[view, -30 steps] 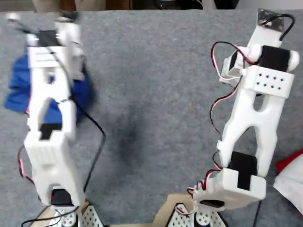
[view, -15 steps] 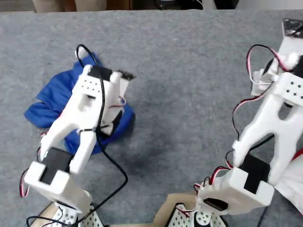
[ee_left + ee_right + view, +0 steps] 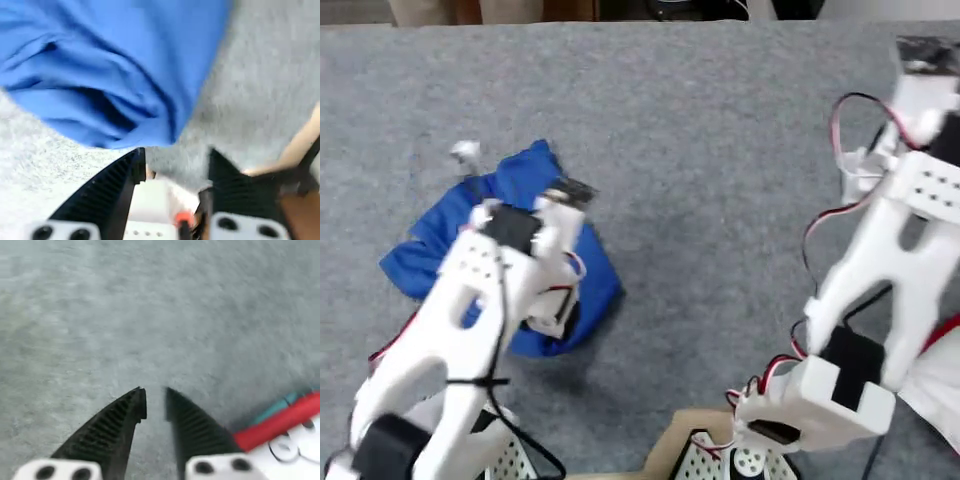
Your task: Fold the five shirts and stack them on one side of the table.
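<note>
A crumpled blue shirt (image 3: 425, 262) lies on the left part of the grey table, partly hidden under my left arm. In the left wrist view the blue shirt (image 3: 110, 65) bunches in folds just beyond my left gripper (image 3: 175, 156), which stands open over its near edge with only grey table between the fingers. My right gripper (image 3: 155, 396) hangs over bare grey table at the far right, its fingers (image 3: 120, 425) almost together with nothing between them. A white and red shirt (image 3: 937, 388) lies at the right edge near the right arm's base.
The grey felt table (image 3: 700, 150) runs wide between the two arms. The red band of the white shirt (image 3: 285, 424) shows beside my right gripper. Both arm bases stand at the near edge, with cables (image 3: 820, 230) looping off the right arm.
My left arm has swung from the far left toward the middle and nearer, and the blue shirt has shifted right and nearer with it. The right arm has drifted to the right.
</note>
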Available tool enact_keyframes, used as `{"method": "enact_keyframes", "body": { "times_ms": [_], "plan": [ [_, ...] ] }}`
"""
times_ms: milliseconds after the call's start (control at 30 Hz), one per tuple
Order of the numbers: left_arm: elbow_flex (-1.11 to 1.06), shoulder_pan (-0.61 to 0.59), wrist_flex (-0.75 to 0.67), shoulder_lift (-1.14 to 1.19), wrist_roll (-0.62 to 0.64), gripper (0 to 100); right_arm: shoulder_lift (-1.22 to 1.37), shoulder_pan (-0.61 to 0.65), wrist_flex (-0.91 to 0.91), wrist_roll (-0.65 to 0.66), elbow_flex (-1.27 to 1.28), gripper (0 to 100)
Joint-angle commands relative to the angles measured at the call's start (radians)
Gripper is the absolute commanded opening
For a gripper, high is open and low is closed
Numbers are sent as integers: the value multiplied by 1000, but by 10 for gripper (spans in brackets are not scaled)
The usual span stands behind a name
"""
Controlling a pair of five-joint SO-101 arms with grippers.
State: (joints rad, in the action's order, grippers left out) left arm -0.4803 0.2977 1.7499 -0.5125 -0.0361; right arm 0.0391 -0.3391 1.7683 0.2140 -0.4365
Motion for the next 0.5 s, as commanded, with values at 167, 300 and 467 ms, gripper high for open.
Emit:
{"method": "enact_keyframes", "body": {
  "times_ms": [167, 300, 467],
  "plan": [
    [18, -582, 6, -242, 48, 331, -71, 472, 14, 0, -8, 329],
    [37, -947, 0, -282, -63, 357, 10, 743, -3, -2, -12, 330],
    [28, -1258, -31, -283, -196, 357, 186, 958, -118, -130, -99, 330]
  ]
}}
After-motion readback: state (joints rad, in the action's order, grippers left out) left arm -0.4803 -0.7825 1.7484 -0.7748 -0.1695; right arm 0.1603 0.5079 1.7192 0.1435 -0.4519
